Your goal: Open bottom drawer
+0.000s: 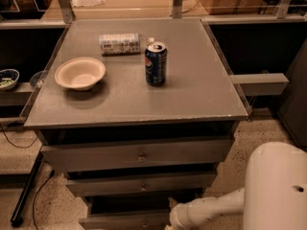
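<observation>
1. Bottom drawer (120, 222) sits lowest in the cabinet (134, 155), its front at the view's lower edge.
2. Gripper (171, 225) hangs low beside it, probably lined up to pull; it is open, grasping nothing.

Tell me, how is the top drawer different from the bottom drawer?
The top drawer has the widest front; the bottom drawer has the narrowest. The top drawer sits right under the tabletop; the bottom drawer is the lowest, down by the floor. The gripper is low at the picture's bottom edge, beside the bottom drawer's right end and far from the top drawer. Both drawers have plain grey fronts.
</observation>
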